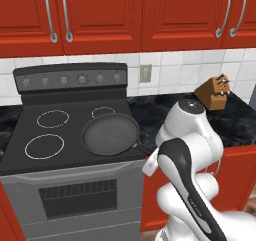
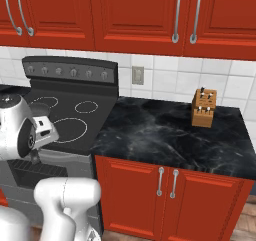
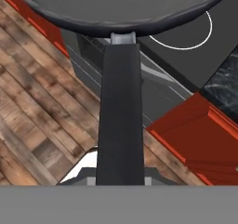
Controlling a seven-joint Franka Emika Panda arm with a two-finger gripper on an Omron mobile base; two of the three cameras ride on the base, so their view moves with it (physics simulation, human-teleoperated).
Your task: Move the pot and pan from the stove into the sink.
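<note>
The pan (image 1: 110, 133) is sitting over the front right part of the stove (image 1: 52, 135), its shallow dark bowl covering most of that burner ring and its long straight handle (image 3: 121, 121) reaching out past the stove's front right corner toward the arm. In the hand view that handle is running straight up the middle of the picture from the bottom edge to the pan's rim, with wooden floor showing beneath it on one side and the grey oven front and a red cabinet on the other. The hand (image 3: 121, 181) is clenching the near end of the handle (its fingertips themselves are mostly hidden behind the handle, so the grip is read from how the handle is sitting dead centre between them). To the right of the stove, a black marbled bench (image 2: 170, 130) is carrying a wooden knife block (image 2: 204, 108) near the tiled wall, well apart from the pan
</note>
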